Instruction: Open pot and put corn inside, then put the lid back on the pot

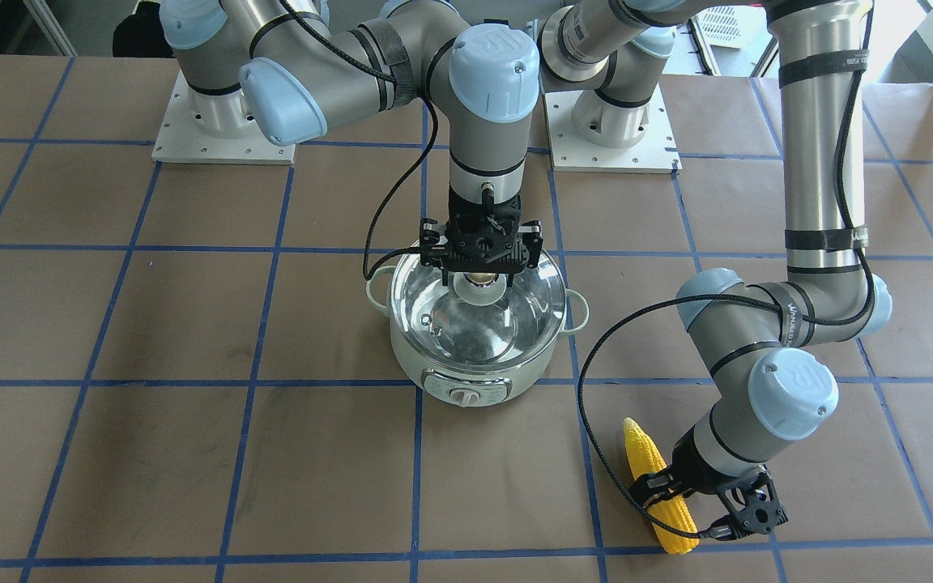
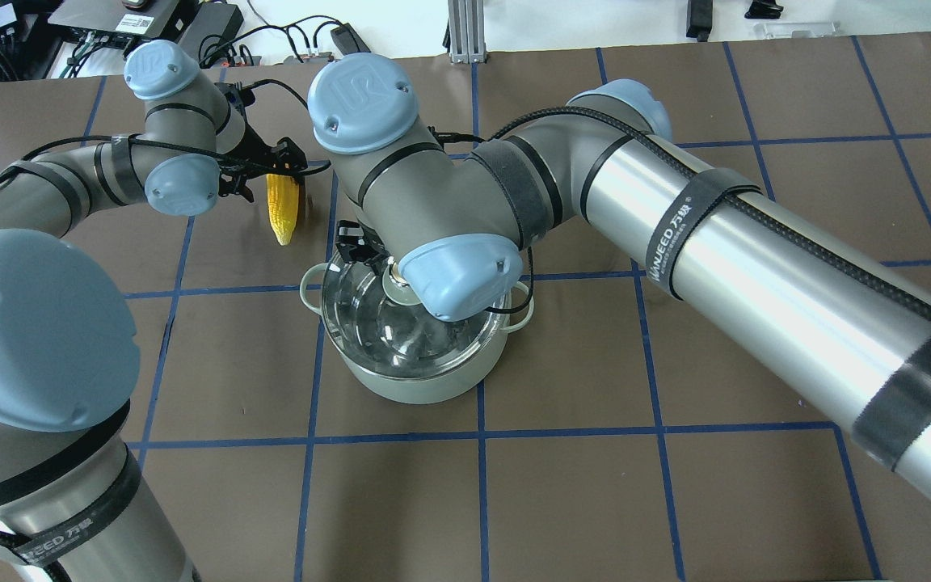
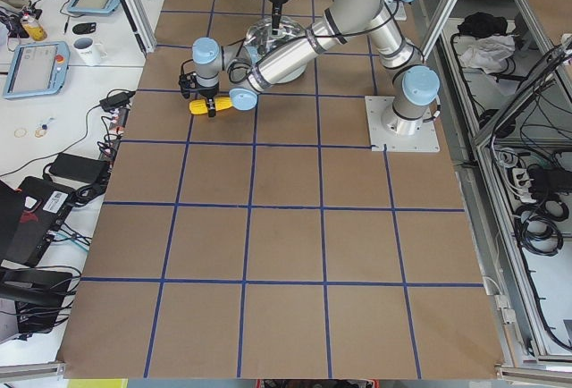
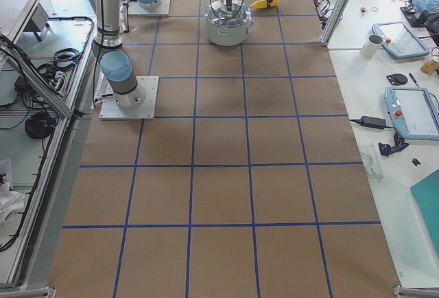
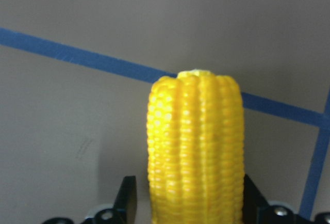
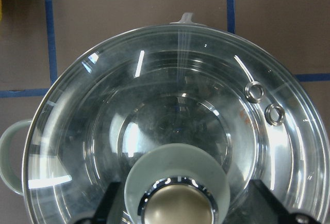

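The pale green pot (image 1: 466, 368) stands mid-table with the clear glass lid (image 1: 507, 312) on it. My right gripper (image 1: 479, 279) hangs straight down over the lid. Its jaws are open on either side of the beige knob, with gaps showing in the right wrist view (image 6: 178, 208). The yellow corn (image 1: 645, 457) lies flat on the table at the pot's left-arm side. My left gripper (image 1: 669, 498) is low over its middle, jaws open close on each side of the corn (image 5: 196, 146). The overhead view shows the corn (image 2: 282, 210) beside the pot (image 2: 417, 380).
Both arm bases sit on white plates (image 1: 223, 129) (image 1: 612, 138) behind the pot. The right arm's wrist (image 2: 457, 275) hides part of the lid from overhead. Blue tape lines grid the brown table. A desk with tablets and a mug (image 4: 374, 45) stands along one side of the table.
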Tool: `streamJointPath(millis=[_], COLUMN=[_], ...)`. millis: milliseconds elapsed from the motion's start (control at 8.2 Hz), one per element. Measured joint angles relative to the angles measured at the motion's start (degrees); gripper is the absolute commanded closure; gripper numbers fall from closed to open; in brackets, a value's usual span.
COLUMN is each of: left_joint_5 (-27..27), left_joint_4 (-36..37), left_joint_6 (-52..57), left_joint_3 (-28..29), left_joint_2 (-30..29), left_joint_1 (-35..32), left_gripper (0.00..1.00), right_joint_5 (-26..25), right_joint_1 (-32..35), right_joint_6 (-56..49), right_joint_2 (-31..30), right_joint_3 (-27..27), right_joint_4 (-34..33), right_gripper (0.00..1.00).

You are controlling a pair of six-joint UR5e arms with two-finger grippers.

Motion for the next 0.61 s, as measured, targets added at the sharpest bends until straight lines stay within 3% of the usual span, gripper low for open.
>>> streamJointPath(millis=[610], left_joint_5=[-1.73], left_joint_4=[0.00], left_joint_6=[0.19], left_joint_3=[0.06], left_joint_2=[1.72], left_joint_1=[0.00], left_gripper=[1.00], right_joint_5=[0.08], right_joint_1=[0.00], right_joint_6=[0.28], right_joint_2=[0.00], right_joint_3=[-0.16], right_joint_4=[-0.02], right_gripper=[0.67])
